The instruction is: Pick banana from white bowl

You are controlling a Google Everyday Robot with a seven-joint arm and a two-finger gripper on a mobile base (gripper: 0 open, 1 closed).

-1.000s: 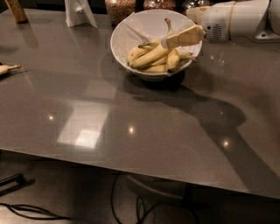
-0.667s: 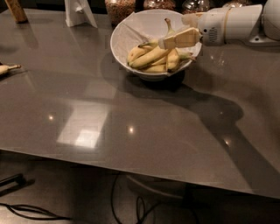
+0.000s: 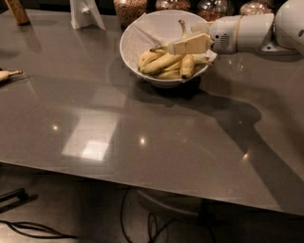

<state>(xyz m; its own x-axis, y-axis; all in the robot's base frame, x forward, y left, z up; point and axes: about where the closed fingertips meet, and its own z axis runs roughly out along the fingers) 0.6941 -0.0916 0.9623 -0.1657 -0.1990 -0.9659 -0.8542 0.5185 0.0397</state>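
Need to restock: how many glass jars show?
4, along the table's far edge: two jars behind the white bowl, two behind the arm; its hand is over the bowl. More may be hidden.

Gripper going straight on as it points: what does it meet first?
Likely the banana in the white bowl, just ahead of the gripper hovering over it; depth unclear, maybe the bowl's wall.

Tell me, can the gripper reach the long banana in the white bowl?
Probably yes. The gripper hangs over the white bowl from the right, just above the banana, and nothing covers it.
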